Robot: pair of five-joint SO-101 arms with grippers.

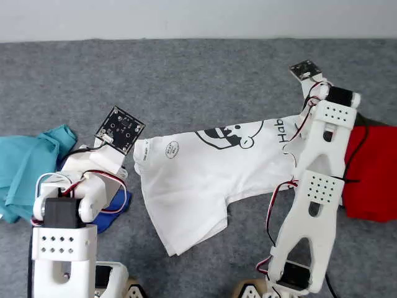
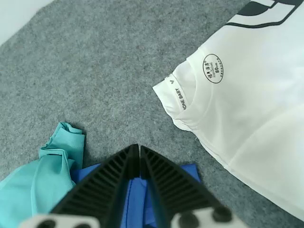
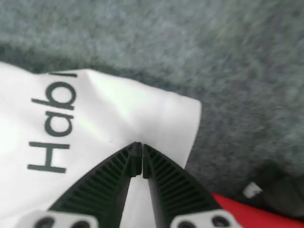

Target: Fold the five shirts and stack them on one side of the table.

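A white shirt [image 1: 198, 180] with black print lies spread in the middle of the grey mat, collar toward the left arm. My right gripper [image 3: 137, 147] is shut on the white shirt [image 3: 95, 118] near its hem corner, and the cloth puckers at the tips. My left gripper [image 2: 139, 148] is shut with nothing in it, hanging over the edge of a blue shirt [image 2: 189, 170], a short way from the white collar [image 2: 183, 97]. A crumpled teal shirt [image 1: 25, 167] lies at the far left and a red shirt [image 1: 372, 180] at the far right.
The blue shirt [image 1: 115, 208] is bunched under the left arm, touching the teal one [image 2: 33, 185]. Some black cloth [image 3: 275, 185] lies beside the red shirt [image 3: 247, 213]. Bare grey mat [image 1: 205, 81] stretches along the far side, with a pale wall behind it.
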